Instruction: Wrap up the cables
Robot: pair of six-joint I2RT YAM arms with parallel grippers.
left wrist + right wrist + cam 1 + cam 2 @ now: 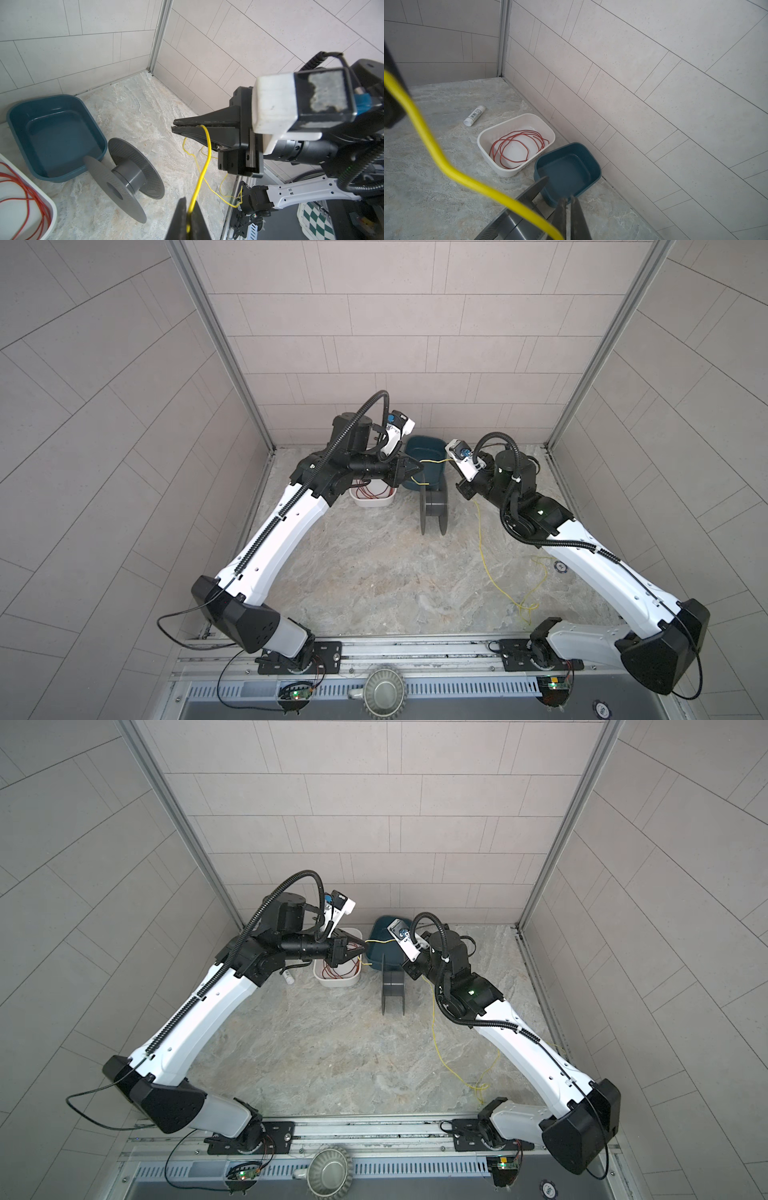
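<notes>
The cable is a thin yellow wire. A short span of the cable runs between my two grippers, above the blue bin. My left gripper is shut on the cable, which passes between its fingertips in the left wrist view. My right gripper is shut on the same wire farther along. From there the wire drops to loose loops on the floor. In the right wrist view the cable crosses close to the lens. The empty grey spool stands below the grippers.
A white bin holding red wire sits beside the blue bin against the back wall. A small white tube lies on the floor to the left of the white bin. Tiled walls close in three sides.
</notes>
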